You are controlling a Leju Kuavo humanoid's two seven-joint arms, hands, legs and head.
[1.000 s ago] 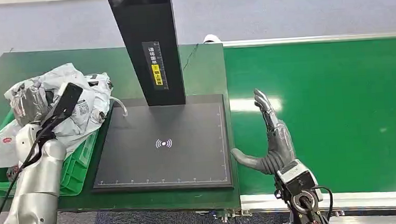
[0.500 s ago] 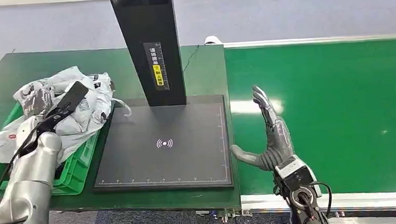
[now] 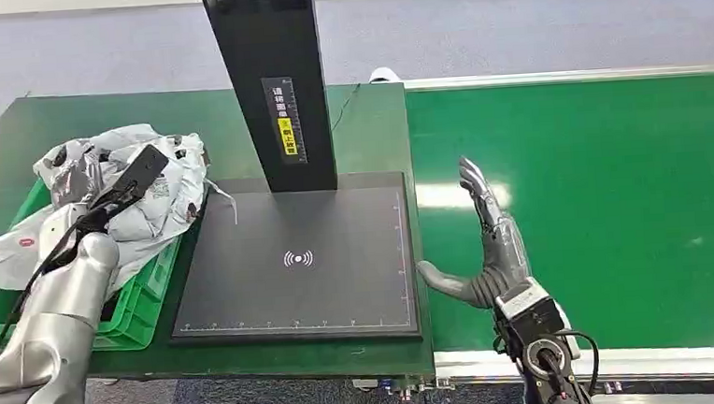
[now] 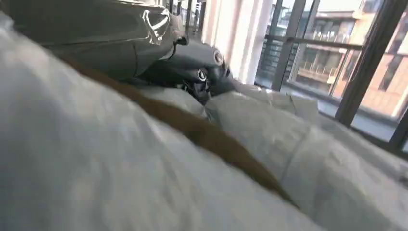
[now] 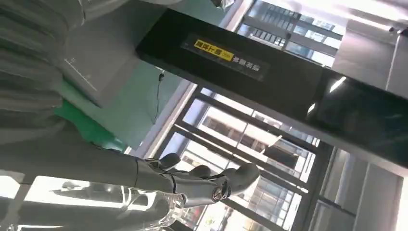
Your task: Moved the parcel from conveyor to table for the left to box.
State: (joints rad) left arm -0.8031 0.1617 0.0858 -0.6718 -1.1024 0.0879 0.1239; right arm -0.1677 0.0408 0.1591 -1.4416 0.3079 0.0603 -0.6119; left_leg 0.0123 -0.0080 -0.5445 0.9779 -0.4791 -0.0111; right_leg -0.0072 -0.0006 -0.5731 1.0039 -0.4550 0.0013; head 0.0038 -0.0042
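Parcel (image 3: 161, 191) heaped over green bin (image 3: 135, 314), left hand (image 4: 192, 67) grip unclear; right hand (image 3: 489, 250) spread empty; may slide off.

Right hand (image 3: 489, 250) upright, fingers spread, holding nothing; left hand (image 4: 192, 67) hidden, its arm bent forward.

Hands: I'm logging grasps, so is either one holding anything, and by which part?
The right hand holds nothing, open above the conveyor. The left hand lies among the parcels in the bin; whether it grips one cannot be told.
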